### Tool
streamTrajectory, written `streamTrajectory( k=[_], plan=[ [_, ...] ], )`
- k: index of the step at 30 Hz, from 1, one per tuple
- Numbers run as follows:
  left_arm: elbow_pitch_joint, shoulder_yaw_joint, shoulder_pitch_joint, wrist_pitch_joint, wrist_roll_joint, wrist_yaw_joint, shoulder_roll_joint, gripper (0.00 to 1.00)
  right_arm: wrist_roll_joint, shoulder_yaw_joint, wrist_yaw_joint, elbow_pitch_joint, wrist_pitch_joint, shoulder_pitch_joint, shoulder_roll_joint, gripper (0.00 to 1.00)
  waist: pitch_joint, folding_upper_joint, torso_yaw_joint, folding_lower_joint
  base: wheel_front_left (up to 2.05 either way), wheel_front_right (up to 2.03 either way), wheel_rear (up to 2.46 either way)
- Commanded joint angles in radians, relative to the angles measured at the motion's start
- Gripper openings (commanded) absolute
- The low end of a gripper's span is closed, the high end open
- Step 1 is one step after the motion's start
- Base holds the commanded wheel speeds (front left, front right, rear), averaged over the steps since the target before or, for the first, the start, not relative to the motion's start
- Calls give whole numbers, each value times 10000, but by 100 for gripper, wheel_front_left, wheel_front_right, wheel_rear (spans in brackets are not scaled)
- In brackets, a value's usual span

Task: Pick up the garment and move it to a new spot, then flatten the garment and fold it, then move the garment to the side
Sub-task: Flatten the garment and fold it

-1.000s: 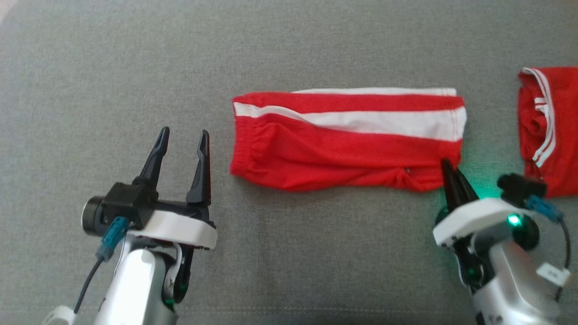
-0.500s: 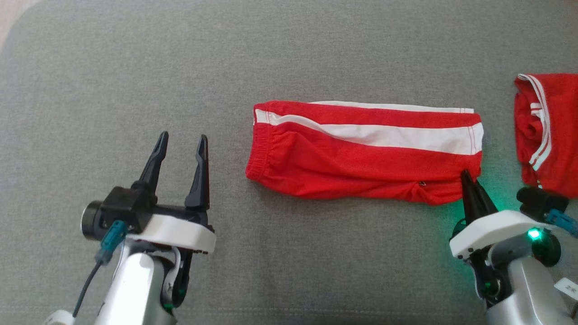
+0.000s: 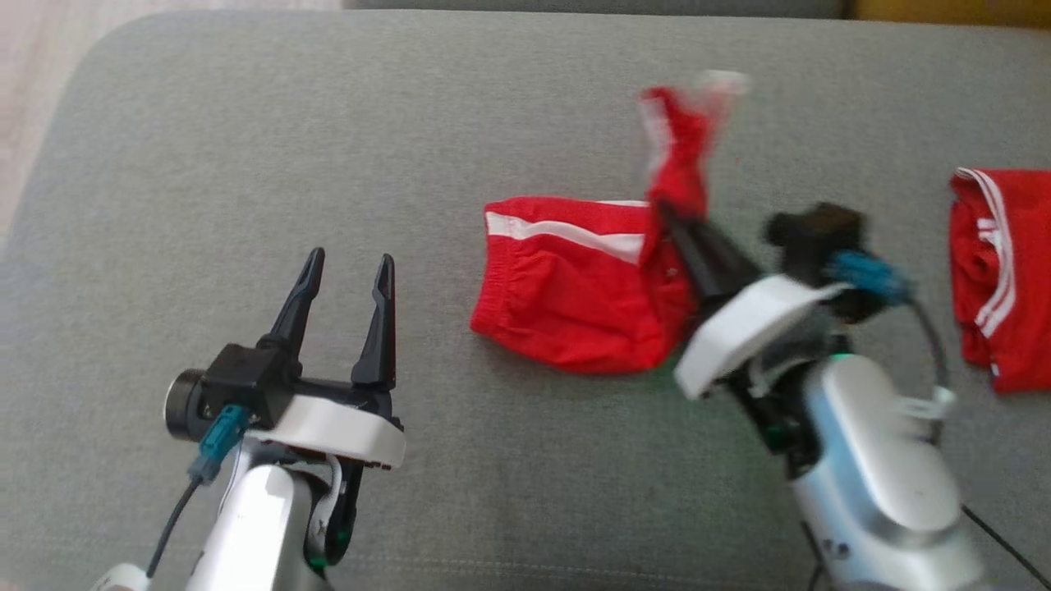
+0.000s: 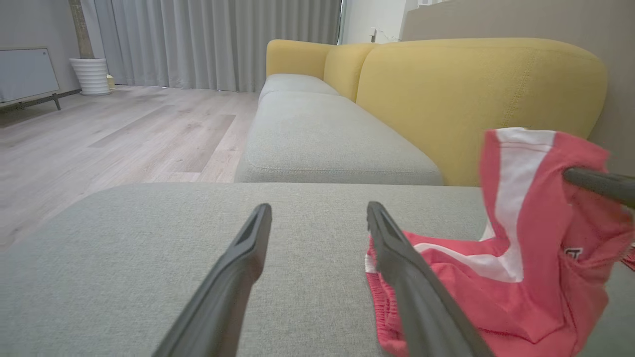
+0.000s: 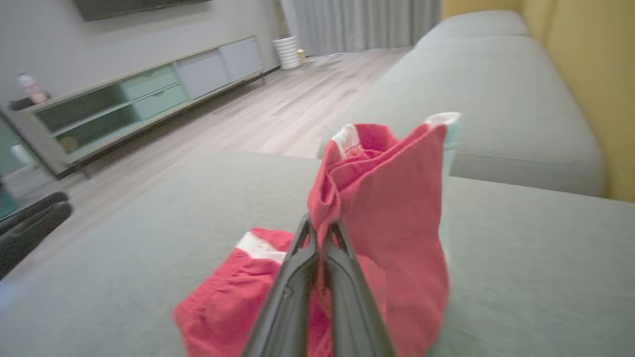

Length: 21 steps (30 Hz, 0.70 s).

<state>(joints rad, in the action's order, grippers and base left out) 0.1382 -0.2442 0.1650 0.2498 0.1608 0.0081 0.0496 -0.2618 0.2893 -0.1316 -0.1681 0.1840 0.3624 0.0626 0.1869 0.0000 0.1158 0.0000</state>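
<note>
The right gripper (image 3: 667,215), its fingers pinched tight on the leg end of the red-and-white garment (image 3: 575,287), holds that end up off the grey cushion (image 3: 246,123), the cloth standing in a blurred peak above the fingertips. The rest of the garment lies flat on the cushion near the middle. Its long axis runs left to right across the head view, and its elastic waistband end (image 3: 493,279) points toward the robot's left. The right wrist view shows the fabric clamped between the right gripper (image 5: 320,225) and draping away beyond it. The fold appears to be under way, and it turns on carrying the lifted end leftward along that axis until it meets the waistband. The left gripper (image 3: 349,258) hovers with fingers spread wide and empty, near the waistband but apart from it. The garment (image 4: 521,248) lies off to the right of its fingers in the left wrist view, which makes it the nearer arm should that end need pinning. A second red garment (image 3: 998,271) rests well apart at the cushion's right edge.
</note>
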Motion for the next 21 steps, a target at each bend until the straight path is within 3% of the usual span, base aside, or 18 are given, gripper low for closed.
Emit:
streamTrajectory(
  k=[1, 5, 14, 15, 16, 17, 21],
  plan=[
    [-293, 292, 110, 120, 82, 21, 34, 100, -159, 571, 9, 197, 98, 319, -86, 0, -40, 0, 172, 0, 0, 0, 0],
    [-313, 160, 179, 120, 125, 65, 23, 100, -1302, 1950, 9, -808, 101, 699, -118, 0, 88, 0, 569, 0, 0, 0, 0],
    [-286, 80, 290, 120, 176, 95, 14, 100, -3112, 3684, 9, -2668, -1076, 1450, -122, 0, 377, 0, 817, 0, 0, 0, 0],
    [-281, 75, 305, 120, 174, 99, 13, 100, -3219, 3826, 9, -2795, -1207, 1546, -122, 29, 395, 0, 815, 0, 0, 0, 0],
    [-278, 74, 317, 120, 170, 105, 13, 100, -3339, 3954, 9, -2911, -1324, 1628, -122, 96, 411, 0, 803, 0, 0, 0, 0],
    [-283, 81, 325, 120, 165, 112, 12, 100, -3423, 4077, 9, -3005, -1425, 1712, -122, 100, 429, 0, 779, 0, 0, 0, 0],
    [-311, 143, 330, 120, 135, 134, 12, 100, -3561, 4454, 9, -2916, -1937, 1953, -123, 100, 452, 0, 667, 0, 0, 0, 0]
  ],
)
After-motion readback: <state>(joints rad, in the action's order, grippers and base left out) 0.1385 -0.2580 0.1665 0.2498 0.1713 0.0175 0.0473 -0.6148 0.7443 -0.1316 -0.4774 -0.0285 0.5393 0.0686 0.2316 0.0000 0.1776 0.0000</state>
